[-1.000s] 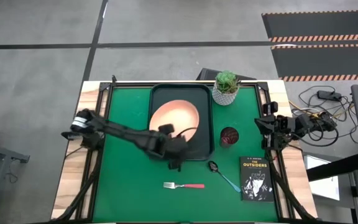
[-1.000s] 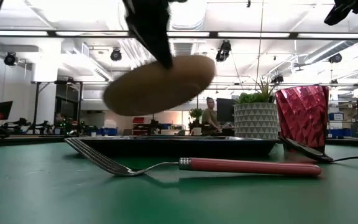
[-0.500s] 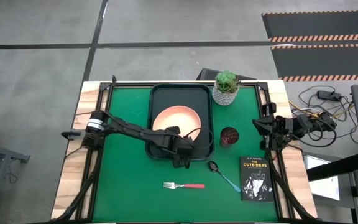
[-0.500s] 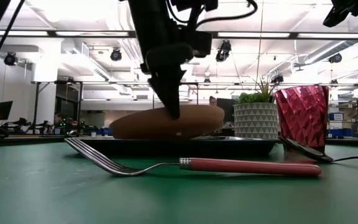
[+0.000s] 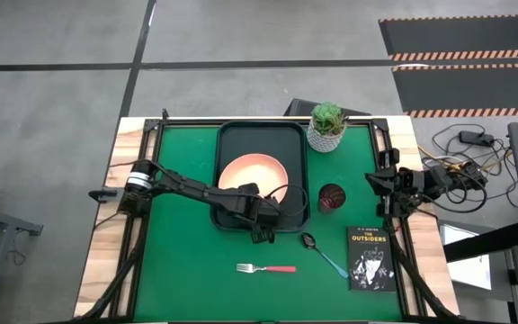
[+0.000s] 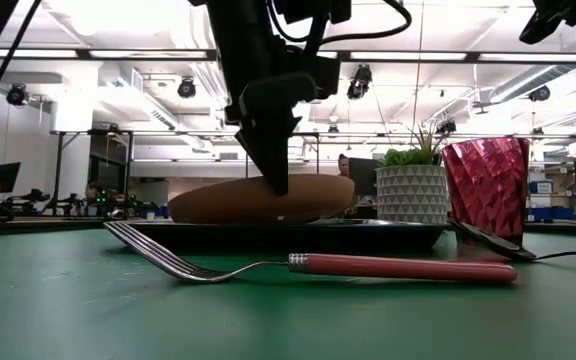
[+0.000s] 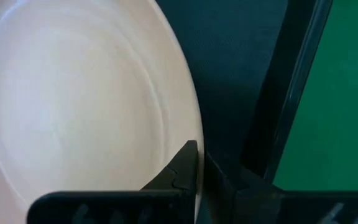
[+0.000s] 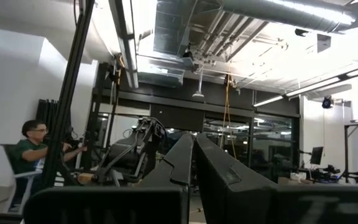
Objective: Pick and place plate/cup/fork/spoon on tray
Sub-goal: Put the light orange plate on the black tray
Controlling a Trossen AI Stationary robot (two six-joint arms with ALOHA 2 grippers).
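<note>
Reaching from above, the left gripper [image 5: 265, 225] is pinching the plate's [image 5: 252, 176] near rim inside the tray [image 5: 232, 135], while low down the plate [image 6: 258, 200] is sitting in the tray [image 6: 288, 235], and the right gripper [image 8: 194, 163], clenched, is idling at the table's right edge.

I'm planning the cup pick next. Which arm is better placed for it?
Right, probably. The right pincer waits free near the cup, while the left pincer grips the plate rim over the tray.
</note>
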